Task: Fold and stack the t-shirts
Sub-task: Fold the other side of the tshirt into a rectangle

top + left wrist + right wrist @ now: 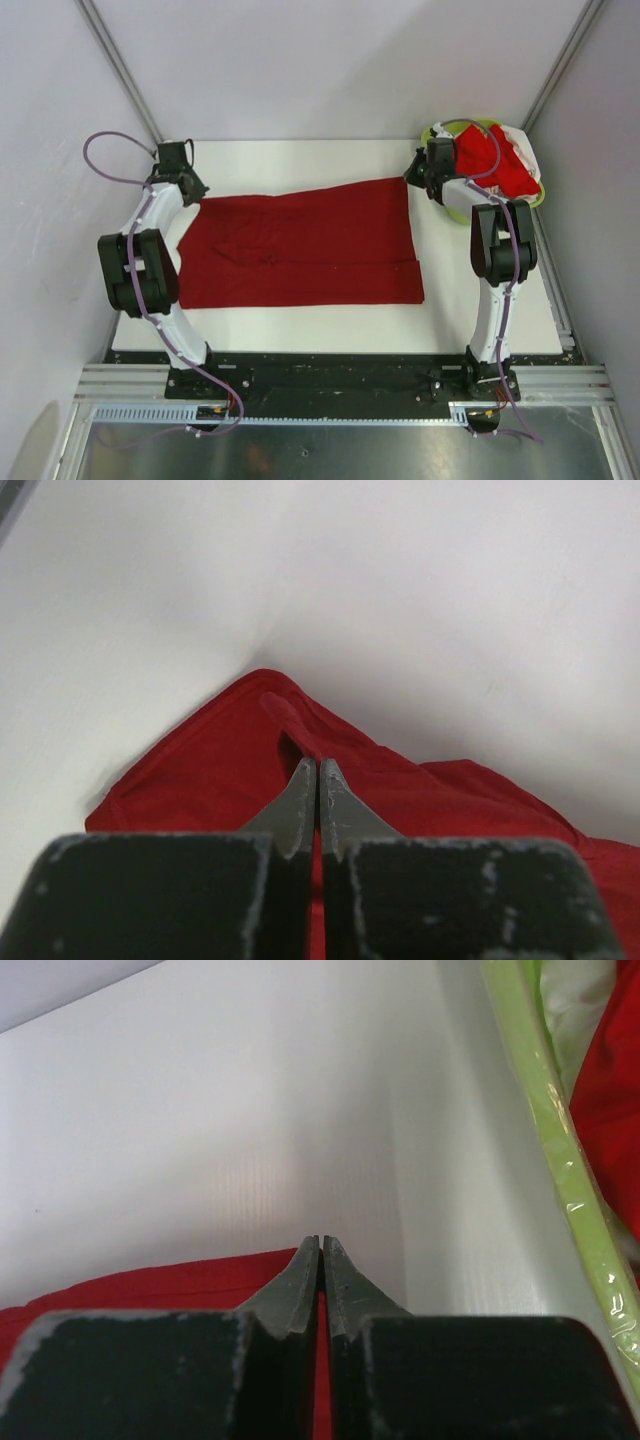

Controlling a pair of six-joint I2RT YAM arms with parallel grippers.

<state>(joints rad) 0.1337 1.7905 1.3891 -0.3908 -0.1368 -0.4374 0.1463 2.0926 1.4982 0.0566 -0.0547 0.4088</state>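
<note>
Crimson shirt [300, 245] lies mid-table [300, 160], far edge raised, long axis 9-to-3. Left gripper [318, 765] pressed together over its 10 o'clock corner, right gripper [321, 1242] pressed together at its 2 o'clock corner. Red shirts [490, 160] in basket [535, 197] at 2 o'clock.

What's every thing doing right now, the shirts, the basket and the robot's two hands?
dark red t-shirt: lying on the table, far edge raised.
left gripper: shut, pinching that shirt's far left corner.
right gripper: shut at its far right corner.
green basket: upright, filled.
bright red shirts: bunched in the basket.
</note>
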